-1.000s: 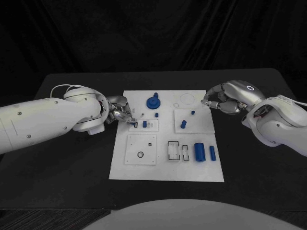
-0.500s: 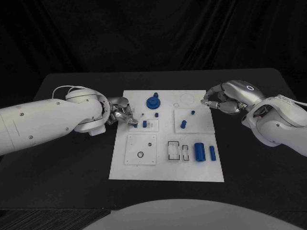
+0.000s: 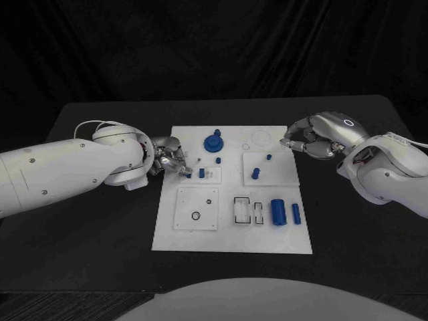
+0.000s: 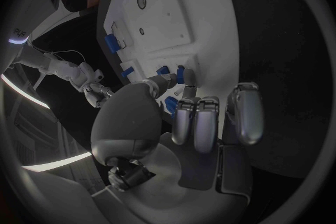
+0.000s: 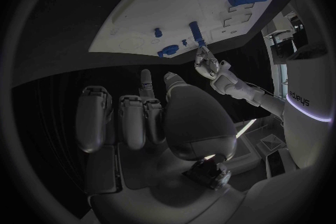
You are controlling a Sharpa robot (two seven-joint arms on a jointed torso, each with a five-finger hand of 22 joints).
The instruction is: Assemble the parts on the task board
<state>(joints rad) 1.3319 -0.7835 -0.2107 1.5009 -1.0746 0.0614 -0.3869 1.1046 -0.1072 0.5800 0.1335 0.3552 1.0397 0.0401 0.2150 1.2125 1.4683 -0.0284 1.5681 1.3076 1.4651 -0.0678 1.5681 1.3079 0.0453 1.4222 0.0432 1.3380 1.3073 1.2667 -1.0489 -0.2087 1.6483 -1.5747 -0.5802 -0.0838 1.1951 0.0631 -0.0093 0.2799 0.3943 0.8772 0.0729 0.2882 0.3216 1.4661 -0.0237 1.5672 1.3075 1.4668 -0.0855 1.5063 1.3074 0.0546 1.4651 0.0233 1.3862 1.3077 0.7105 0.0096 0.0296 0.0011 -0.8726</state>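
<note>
Left hand (image 3: 168,158) is covering the board (image 3: 231,234) edge, grip unclear; right hand (image 3: 309,137) is curling in, holding nothing.

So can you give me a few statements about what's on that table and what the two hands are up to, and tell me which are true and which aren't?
1. The task board is a white plate on a black table. True.
2. The left hand is at the board's left edge, near small blue parts. True.
3. The right hand is holding the big blue knob. False: it is at the board's far right corner, fingers curled in with nothing in them.
4. The blue knob lies on the table beside the board. False: it stands on the board near its far edge.
5. Two blue cylinders lie side by side on the board. True.
</note>
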